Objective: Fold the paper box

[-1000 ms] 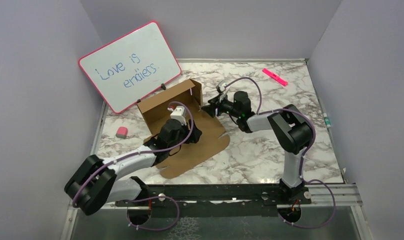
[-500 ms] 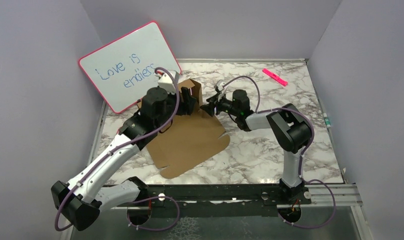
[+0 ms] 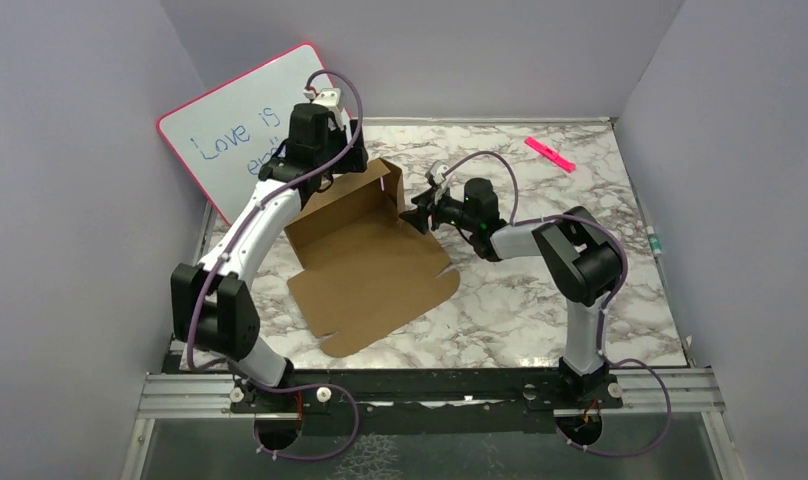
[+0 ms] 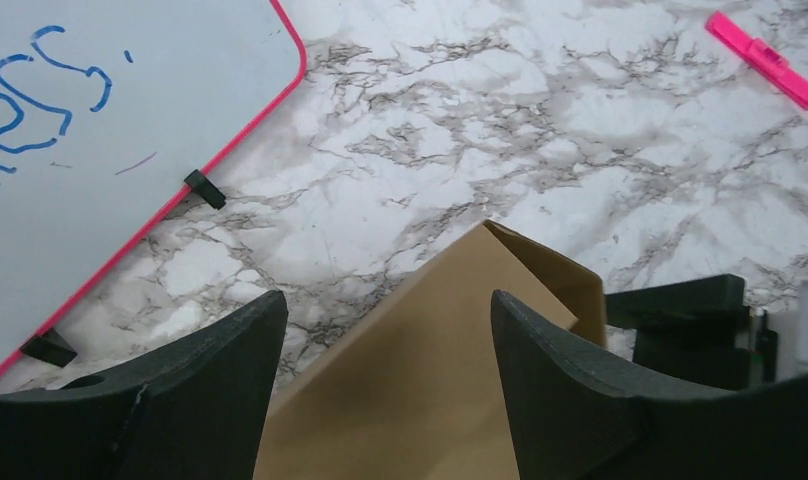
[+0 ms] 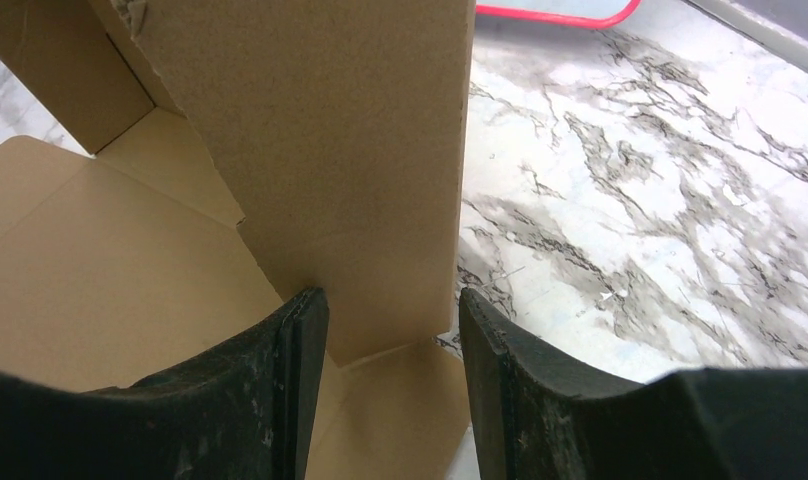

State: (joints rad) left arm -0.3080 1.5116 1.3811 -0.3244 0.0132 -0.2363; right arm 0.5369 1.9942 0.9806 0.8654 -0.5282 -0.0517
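1. The paper box [image 3: 370,270] lies half-formed on the bench [image 3: 540,300], left of centre. Its base is flat, with the back wall [image 3: 345,195] and right side flap [image 5: 360,150] raised.
2. The right claw [image 5: 392,305] is spread, its tips at the flap's broad face, not pinching it. The left claw [image 4: 385,310] hangs spread above the back wall, near the whiteboard [image 3: 230,130].
3. Risk: nothing grips the card, so the flap may spring flat. A downward push could buckle the wall or skid the sheet.
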